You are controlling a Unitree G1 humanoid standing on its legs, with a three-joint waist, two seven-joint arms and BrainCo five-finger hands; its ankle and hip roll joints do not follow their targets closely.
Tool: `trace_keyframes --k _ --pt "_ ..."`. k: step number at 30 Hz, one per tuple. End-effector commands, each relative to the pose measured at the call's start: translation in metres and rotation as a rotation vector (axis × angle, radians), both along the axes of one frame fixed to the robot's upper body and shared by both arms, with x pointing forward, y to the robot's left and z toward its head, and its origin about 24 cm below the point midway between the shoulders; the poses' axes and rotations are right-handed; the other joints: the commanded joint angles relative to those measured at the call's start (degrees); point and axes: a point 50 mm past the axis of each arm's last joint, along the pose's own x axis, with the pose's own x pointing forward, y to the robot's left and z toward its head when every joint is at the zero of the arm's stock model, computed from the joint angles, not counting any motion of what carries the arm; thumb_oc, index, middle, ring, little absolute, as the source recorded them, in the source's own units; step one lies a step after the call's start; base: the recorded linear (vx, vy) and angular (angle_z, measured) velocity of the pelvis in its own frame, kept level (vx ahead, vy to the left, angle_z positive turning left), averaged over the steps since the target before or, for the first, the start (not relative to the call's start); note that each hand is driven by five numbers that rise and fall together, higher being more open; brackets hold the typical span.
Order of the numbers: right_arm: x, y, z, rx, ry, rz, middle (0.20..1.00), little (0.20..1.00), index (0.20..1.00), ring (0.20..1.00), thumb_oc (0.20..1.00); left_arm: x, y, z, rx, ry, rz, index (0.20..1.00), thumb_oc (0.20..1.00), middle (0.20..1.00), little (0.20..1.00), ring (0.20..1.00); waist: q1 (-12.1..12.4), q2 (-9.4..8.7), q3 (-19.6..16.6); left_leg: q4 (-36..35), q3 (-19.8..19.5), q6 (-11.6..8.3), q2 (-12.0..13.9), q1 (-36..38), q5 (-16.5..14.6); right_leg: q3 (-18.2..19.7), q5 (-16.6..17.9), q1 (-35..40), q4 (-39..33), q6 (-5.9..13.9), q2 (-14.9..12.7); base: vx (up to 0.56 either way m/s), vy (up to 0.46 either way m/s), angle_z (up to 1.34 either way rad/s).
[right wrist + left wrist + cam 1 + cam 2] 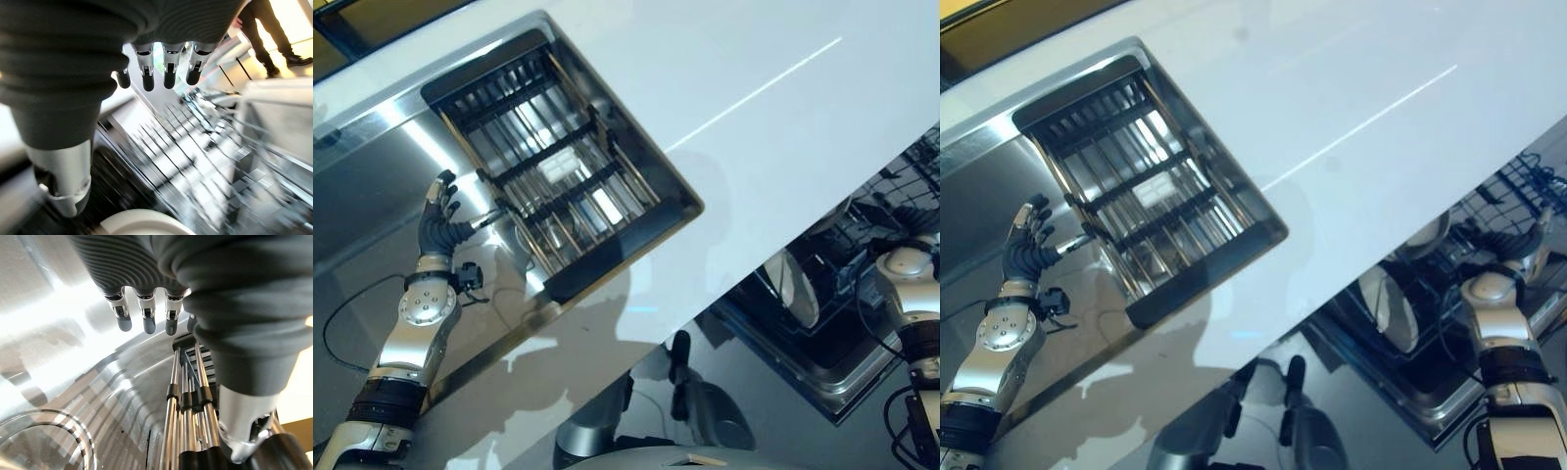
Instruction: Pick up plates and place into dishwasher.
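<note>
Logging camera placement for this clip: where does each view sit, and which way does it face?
Left eye view: head camera looking down at the steel sink with its black-framed wire rack; left hand beside it.
Right eye view: same scene, slightly offset; right hand over the open dishwasher with a white plate in its rack.
Left wrist view: along open fingers toward the sink.
Right wrist view: along open fingers over the dishwasher; a person's legs.

a bare white tabletop (783, 127) runs across the room. a stainless steel sink (382, 186) is set into it, and a black-framed wire drying rack (558, 166) sits over the sink's basin. below the tabletop's edge, the dishwasher rack (1430, 323) holds a white plate (1393, 304) standing on edge.
</note>
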Motion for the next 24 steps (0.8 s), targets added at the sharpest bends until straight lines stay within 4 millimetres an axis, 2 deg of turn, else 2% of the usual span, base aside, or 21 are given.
trace_keyframes --k 1,6,11,19,24 --pt "-0.017 -0.012 0.014 -0.042 -0.116 -0.077 1.0 1.0 1.0 1.0 1.0 -0.023 -0.032 -0.047 -0.184 0.076 -0.034 1.0 1.0 1.0 1.0 1.0 0.78 -0.12 -6.74 -1.46 -2.27 -1.54 3.26 -1.23 -1.66 0.7 -5.54 -1.57 6.2 1.65 -0.12 0.1 0.024 -0.04" --pt "-0.04 -0.018 -0.009 0.017 -0.132 -0.202 1.0 1.0 1.0 1.0 1.0 -0.033 -0.029 -0.06 -0.186 0.13 -0.016 1.0 1.0 1.0 1.0 1.0 0.03 0.36 -9.21 -2.19 -2.12 -1.71 3.51 1.47 -1.85 1.34 -6.06 0.67 5.89 1.74 -0.07 0.11 0.021 -0.06" --pt "-0.066 -0.023 -0.053 0.185 -0.1 -0.338 1.0 1.0 1.0 1.0 1.0 -0.04 -0.025 -0.064 -0.174 0.158 -0.001 1.0 1.0 1.0 1.0 1.0 -0.45 0.62 -10.72 -2.78 -2.07 -1.85 3.91 3.61 -2.03 1.56 -6.25 2.67 5.55 1.96 -0.2 0.07 -0.006 -0.03" --pt "-0.082 0.002 -0.109 0.385 0.016 -0.185 1.0 1.0 1.0 1.0 1.0 -0.054 -0.018 -0.071 -0.152 0.22 0.001 1.0 1.0 1.0 1.0 1.0 -1.11 0.19 -11.38 -2.7 -2.39 -2.18 4.03 6.48 -2.38 2.1 -6.36 5.1 5.75 2.44 -0.41 0.08 -0.018 -0.03" --pt "-0.079 0.019 -0.127 0.42 0.084 -0.084 1.0 1.0 1.0 1.0 1.0 -0.058 -0.018 -0.073 -0.135 0.238 -0.011 1.0 1.0 1.0 1.0 1.0 -0.94 0.32 -9.69 -1.89 -2.52 -2.29 4.16 6.81 -2.41 2.51 -6.28 5.24 6.79 2.83 -0.36 0.05 -0.015 -0.02"
